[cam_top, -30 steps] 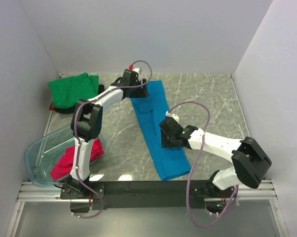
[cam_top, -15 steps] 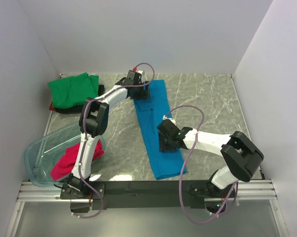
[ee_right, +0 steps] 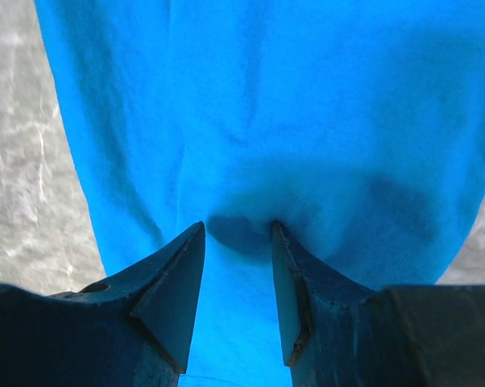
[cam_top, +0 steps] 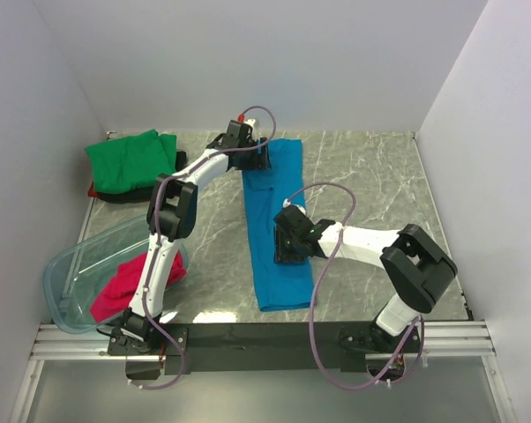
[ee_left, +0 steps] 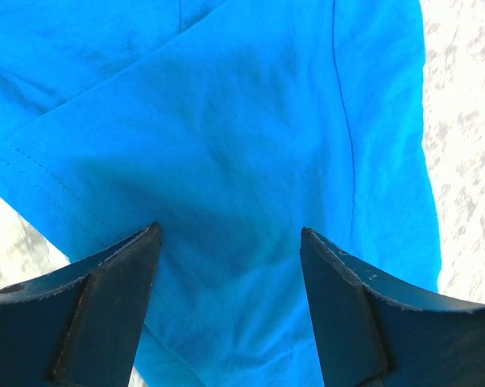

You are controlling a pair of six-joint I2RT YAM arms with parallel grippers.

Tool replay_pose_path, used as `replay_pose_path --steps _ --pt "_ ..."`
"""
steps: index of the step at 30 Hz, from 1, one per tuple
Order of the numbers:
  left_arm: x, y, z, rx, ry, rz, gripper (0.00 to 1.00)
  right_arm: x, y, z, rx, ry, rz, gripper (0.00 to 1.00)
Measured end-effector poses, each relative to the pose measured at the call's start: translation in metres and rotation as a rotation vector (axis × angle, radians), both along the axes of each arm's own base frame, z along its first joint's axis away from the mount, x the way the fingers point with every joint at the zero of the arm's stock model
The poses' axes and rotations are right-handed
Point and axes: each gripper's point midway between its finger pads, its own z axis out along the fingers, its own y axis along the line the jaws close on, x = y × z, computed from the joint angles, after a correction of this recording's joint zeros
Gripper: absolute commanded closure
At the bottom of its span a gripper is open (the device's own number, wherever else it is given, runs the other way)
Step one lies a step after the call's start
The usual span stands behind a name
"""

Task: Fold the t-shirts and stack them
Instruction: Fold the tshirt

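Note:
The bright blue t-shirt (cam_top: 267, 207) lies on the table as a long narrow strip, running from the far middle toward the near edge. My left gripper (cam_top: 253, 157) rests on its far end. In the left wrist view its jaws stand wide open (ee_left: 230, 234) with flat blue cloth (ee_left: 242, 121) under them. My right gripper (cam_top: 288, 248) rests on the middle of the strip. In the right wrist view its jaws (ee_right: 237, 226) are parted, with the tips pressed into the blue cloth (ee_right: 267, 97) and a small pucker between them. A green t-shirt (cam_top: 129, 159) lies folded on a black one (cam_top: 115, 196) at the far left. The magenta-red t-shirt (cam_top: 124, 286) lies in the bin.
A clear plastic bin (cam_top: 67, 273) sits at the near left by the left arm's base. White walls close the table at the left, back and right. A black rail (cam_top: 265, 335) runs along the near edge. Bare marble shows to the right of the blue strip.
The blue strip's near end has swung left, so it lies straighter. My right gripper moved left with it. My left gripper shifted slightly right at the far end.

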Motion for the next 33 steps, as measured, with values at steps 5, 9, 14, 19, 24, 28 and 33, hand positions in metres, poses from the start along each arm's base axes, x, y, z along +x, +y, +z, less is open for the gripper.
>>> replay_pose_path --steps 5,9,14,19,24,28,33 --pt "0.012 -0.001 0.001 -0.033 -0.015 0.010 0.23 0.015 -0.002 0.000 0.011 0.009 -0.029 0.53" --pt "0.021 -0.001 0.003 -0.053 -0.033 0.013 0.23 0.028 -0.004 0.001 0.015 0.009 -0.047 0.53" --pt "0.027 0.000 0.004 -0.082 -0.043 0.011 0.22 0.039 -0.004 0.001 0.016 0.005 -0.047 0.53" --pt "0.029 -0.001 0.006 -0.102 -0.050 0.010 0.22 0.040 -0.001 0.002 0.023 0.006 -0.038 0.53" --pt "0.031 -0.002 0.008 -0.107 -0.058 0.011 0.22 0.034 0.004 0.003 0.054 0.014 -0.020 0.53" --pt "0.031 -0.003 0.008 -0.113 -0.065 0.012 0.22 0.020 0.012 0.004 0.078 0.026 0.020 0.53" --pt "0.029 -0.006 0.027 -0.133 -0.082 0.018 0.22 0.005 0.022 0.020 0.106 0.011 0.072 0.53"
